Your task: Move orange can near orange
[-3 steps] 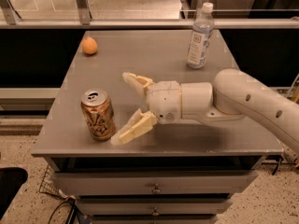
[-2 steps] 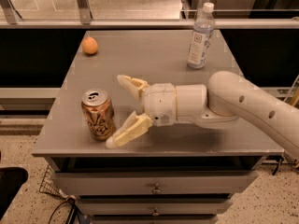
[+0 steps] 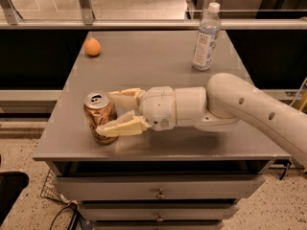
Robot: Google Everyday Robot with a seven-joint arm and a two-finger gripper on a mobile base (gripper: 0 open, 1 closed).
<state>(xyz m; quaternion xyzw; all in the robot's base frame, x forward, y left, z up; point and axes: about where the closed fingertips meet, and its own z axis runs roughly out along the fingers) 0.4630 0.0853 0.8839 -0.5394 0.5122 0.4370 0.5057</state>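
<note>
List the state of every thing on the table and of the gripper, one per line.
orange can: upright near the table's front left edge, between the gripper's fingers.
orange: resting at the back left, untouched.
water bottle: upright at the back right, capped.
gripper: open around the can, one finger behind it, one in front.
drawers: closed.

i think i am in an office break room or a small kitchen. my gripper (image 3: 113, 113) is out over a grey metal counter (image 3: 158, 71), low by the orange can (image 3: 100, 117), with one finger on each side of it. the counter has drawers (image 3: 158, 193) with small knobs. behind it i see a metal rail (image 3: 153, 24) and glass. the floor (image 3: 29, 143) is speckled. a water bottle (image 3: 206, 36) and an orange (image 3: 92, 47) sit there like snacks.
</note>
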